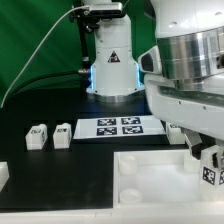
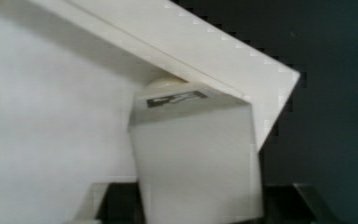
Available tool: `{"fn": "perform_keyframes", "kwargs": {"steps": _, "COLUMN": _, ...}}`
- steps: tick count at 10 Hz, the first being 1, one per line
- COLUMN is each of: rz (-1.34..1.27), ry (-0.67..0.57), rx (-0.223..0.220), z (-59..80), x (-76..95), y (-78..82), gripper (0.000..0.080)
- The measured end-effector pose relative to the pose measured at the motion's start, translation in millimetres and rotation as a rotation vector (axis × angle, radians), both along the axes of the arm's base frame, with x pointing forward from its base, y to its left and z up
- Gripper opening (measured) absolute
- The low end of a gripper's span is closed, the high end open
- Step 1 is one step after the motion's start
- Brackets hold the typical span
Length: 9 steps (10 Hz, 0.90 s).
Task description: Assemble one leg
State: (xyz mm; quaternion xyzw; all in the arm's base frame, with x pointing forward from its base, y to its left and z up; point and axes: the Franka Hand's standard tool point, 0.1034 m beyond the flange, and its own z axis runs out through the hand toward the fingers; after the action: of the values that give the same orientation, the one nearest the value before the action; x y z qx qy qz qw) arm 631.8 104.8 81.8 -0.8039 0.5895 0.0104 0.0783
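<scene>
My gripper (image 1: 208,160) is at the exterior view's right, over the right edge of the large white panel (image 1: 150,178), and is shut on a leg (image 1: 210,173) whose tag faces the camera. In the wrist view the held leg (image 2: 194,150) is a white block between my dark fingers (image 2: 115,203), with my gripper (image 2: 197,208) closed on its sides. Its far end, with a small tag (image 2: 176,97), is at the round corner socket inside the panel's rim (image 2: 194,50). The contact point itself is hidden.
Two loose legs (image 1: 37,136) (image 1: 62,134) stand at the exterior view's left, beside the marker board (image 1: 120,127). Another white piece (image 1: 3,175) sits at the left edge. The robot's base (image 1: 112,65) stands behind the marker board.
</scene>
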Motion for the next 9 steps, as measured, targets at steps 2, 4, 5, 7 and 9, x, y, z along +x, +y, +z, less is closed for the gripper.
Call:
{"fn": "perform_keyframes", "kwargs": {"steps": 2, "rz": -0.371, "ry": 0.058, "rx": 0.033, "z": -0.2, "x": -2.0, "y": -2.5, "gripper": 0.0304}}
{"fn": "perform_keyframes", "kwargs": {"steps": 4, "rz": -0.725, "ry": 0.111, "rx": 0.072, "z": -0.1, "x": -4.8, "y": -0.7, "gripper": 0.0304}}
{"fn": "perform_keyframes", "kwargs": {"steps": 5, "rz": -0.845, "ry": 0.127, "rx": 0.090, "z": 1.1, "x": -4.3, "y": 0.6, "gripper": 0.0304}}
{"fn": "perform_keyframes", "kwargs": {"steps": 7, "rz": -0.868, "ry": 0.122, "rx": 0.105, "z": 1.6, "x": -4.4, "y": 1.3, "gripper": 0.0305}}
{"fn": "perform_keyframes", "kwargs": {"steps": 9, "rz": -0.886, "ry": 0.119, "rx": 0.098, "z": 2.0, "x": -5.1, "y": -0.7, "gripper": 0.0305}}
